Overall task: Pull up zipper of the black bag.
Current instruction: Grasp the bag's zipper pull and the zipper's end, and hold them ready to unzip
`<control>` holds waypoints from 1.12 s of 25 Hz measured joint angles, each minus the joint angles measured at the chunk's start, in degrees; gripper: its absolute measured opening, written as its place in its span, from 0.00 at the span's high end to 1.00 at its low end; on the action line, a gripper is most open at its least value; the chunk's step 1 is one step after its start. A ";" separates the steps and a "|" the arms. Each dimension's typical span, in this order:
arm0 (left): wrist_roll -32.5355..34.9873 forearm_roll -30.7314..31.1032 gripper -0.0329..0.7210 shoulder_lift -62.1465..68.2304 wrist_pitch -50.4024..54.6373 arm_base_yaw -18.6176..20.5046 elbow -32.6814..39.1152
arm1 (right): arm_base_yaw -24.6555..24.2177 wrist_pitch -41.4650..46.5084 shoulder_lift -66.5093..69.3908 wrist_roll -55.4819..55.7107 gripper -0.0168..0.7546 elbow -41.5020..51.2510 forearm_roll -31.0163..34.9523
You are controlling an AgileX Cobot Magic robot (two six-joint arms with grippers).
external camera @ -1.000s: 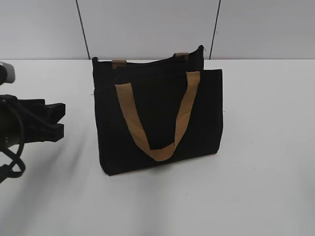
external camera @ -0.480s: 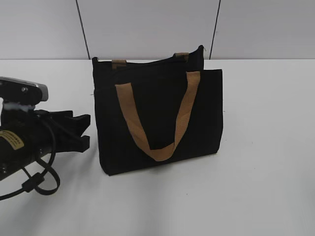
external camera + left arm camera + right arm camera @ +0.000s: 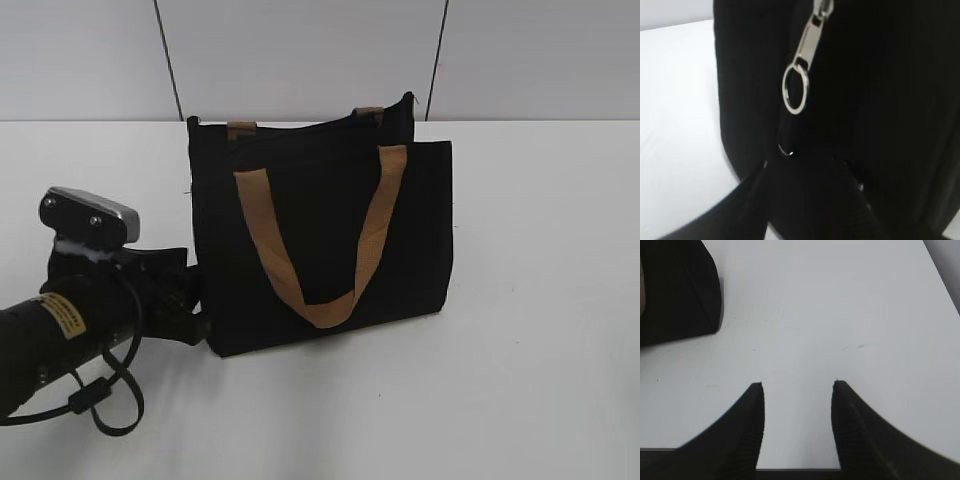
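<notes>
Exterior view: the black bag (image 3: 322, 235) is seen upright on the white counter (image 3: 540, 330), tan handle (image 3: 318, 235) draped over its front. The left tool (image 3: 185, 300) is positioned against the bag's lower left edge; it is partly spread.

Left wrist view: the zipper pull (image 3: 810, 42) with its metal ring (image 3: 795, 90) is observed on the bag's side, just ahead of the tool. No grasp is evident.

Right wrist view: the right tool (image 3: 797, 410) is recorded spread, empty, over bare counter, a bag corner at upper left.

Assessment: approach nearly complete; gripping and pulling are judged outstanding.
</notes>
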 joint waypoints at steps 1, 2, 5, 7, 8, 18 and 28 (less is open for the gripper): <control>0.00 0.44 0.52 1.17 -1.46 0.00 0.00 | 0.00 0.00 0.00 0.00 0.53 0.00 0.00; -0.04 0.79 0.52 2.15 -2.78 0.00 0.00 | 0.00 0.00 0.00 0.00 0.53 0.00 0.00; -0.04 1.43 0.49 5.32 -7.64 0.51 0.05 | 0.00 0.00 0.00 0.00 0.53 0.00 0.00; -0.04 1.63 0.44 6.29 -10.17 1.05 0.05 | 0.00 0.00 0.00 0.00 0.53 0.00 0.00; -0.04 1.70 0.41 6.52 -11.04 1.38 0.05 | 0.00 0.00 0.00 0.00 0.53 0.00 0.00; -1.22 2.87 0.48 7.12 -12.93 2.81 0.05 | 0.00 0.00 0.00 0.00 0.53 0.00 0.00; -2.15 3.27 0.48 10.07 -13.28 3.32 -1.62 | 0.00 0.00 0.00 0.00 0.53 0.00 0.00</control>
